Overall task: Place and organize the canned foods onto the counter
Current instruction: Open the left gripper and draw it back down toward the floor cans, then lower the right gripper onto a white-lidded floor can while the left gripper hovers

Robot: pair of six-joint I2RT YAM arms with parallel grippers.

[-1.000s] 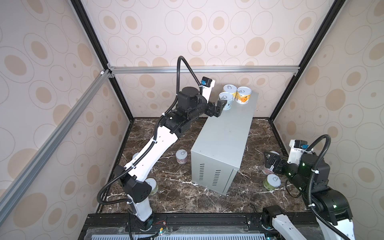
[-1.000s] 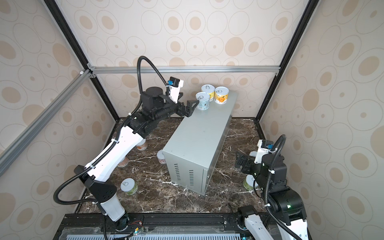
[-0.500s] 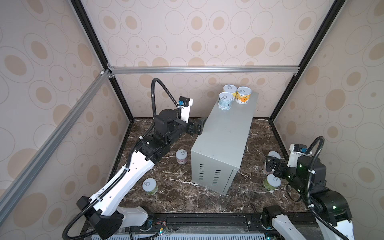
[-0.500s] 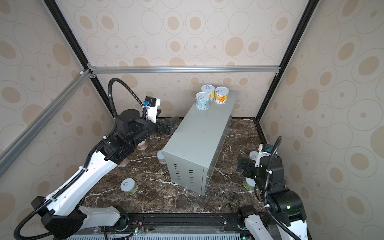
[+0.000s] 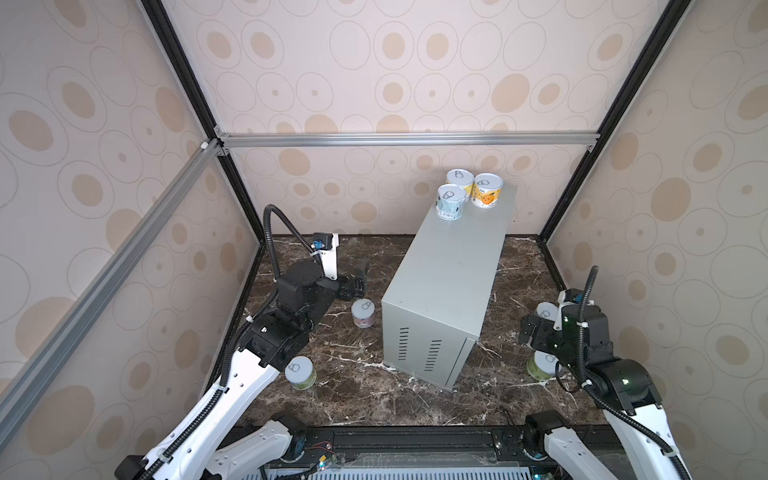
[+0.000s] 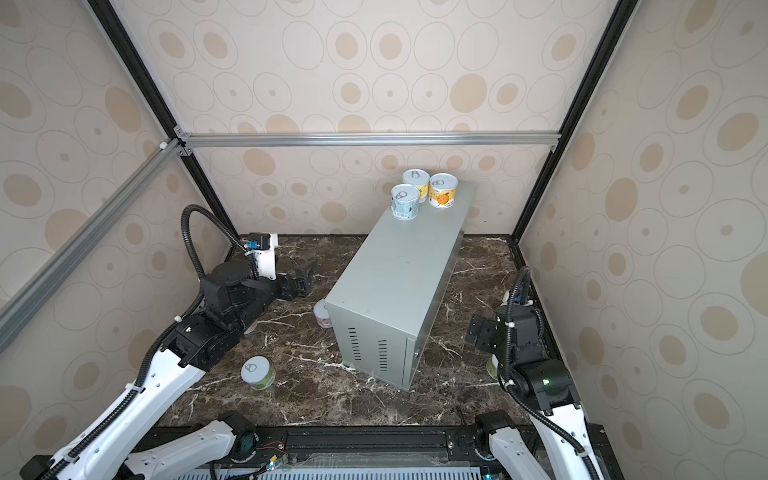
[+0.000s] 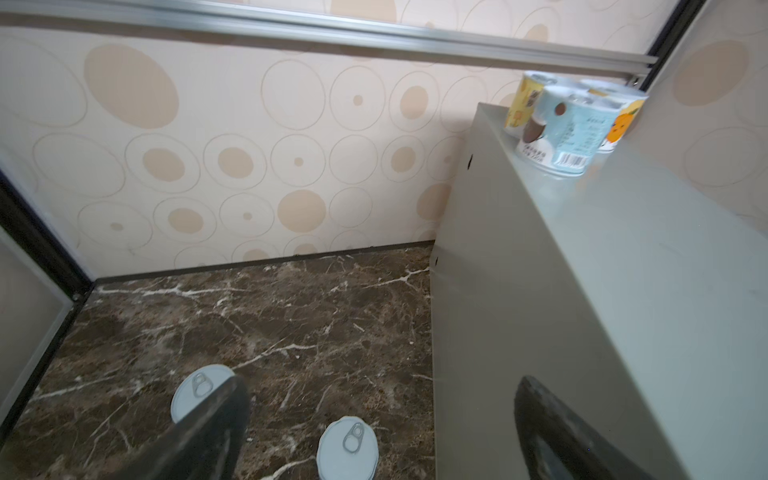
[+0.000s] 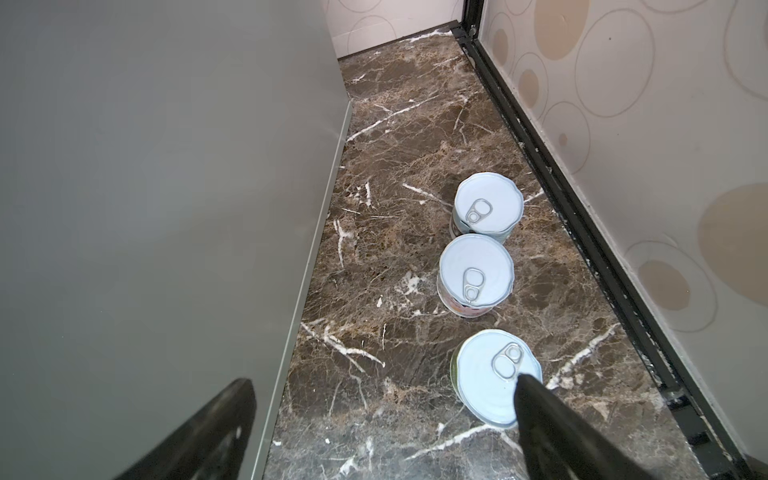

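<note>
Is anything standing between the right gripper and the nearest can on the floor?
Nothing visible. The right gripper is open and faces the nearest can, whose lid is uncovered; the counter wall runs alongside, not between.

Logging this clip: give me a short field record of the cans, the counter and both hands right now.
counter: pale-grey box, standing on the marble
on counter: pale blue can, yellow can, orange can, clustered at the far end
on marble, right side: row of three cans, upright
on marble, left side: pink can beside the counter; green can nearer the front
left hand: open, empty
right hand: open, empty, by the row
</note>
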